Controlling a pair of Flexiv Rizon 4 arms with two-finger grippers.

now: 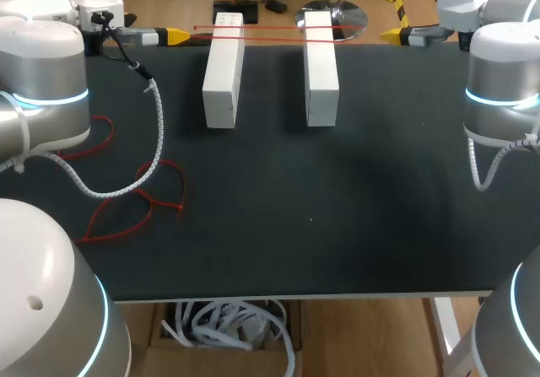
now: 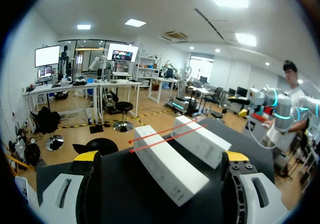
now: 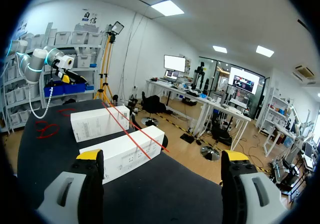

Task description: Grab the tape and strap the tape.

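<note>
Spanning two white rectangular boxes (image 1: 224,78) on the black table (image 1: 337,208), the thin red tape (image 1: 274,29) lies between the left fingers (image 2: 86,157) and right fingers (image 3: 90,155), both spread open and empty; risk: an off-line pinch could miss it or drag it off.

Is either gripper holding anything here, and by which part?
Nothing is held: left gripper and right gripper are both open, the tape lying across the boxes.
</note>
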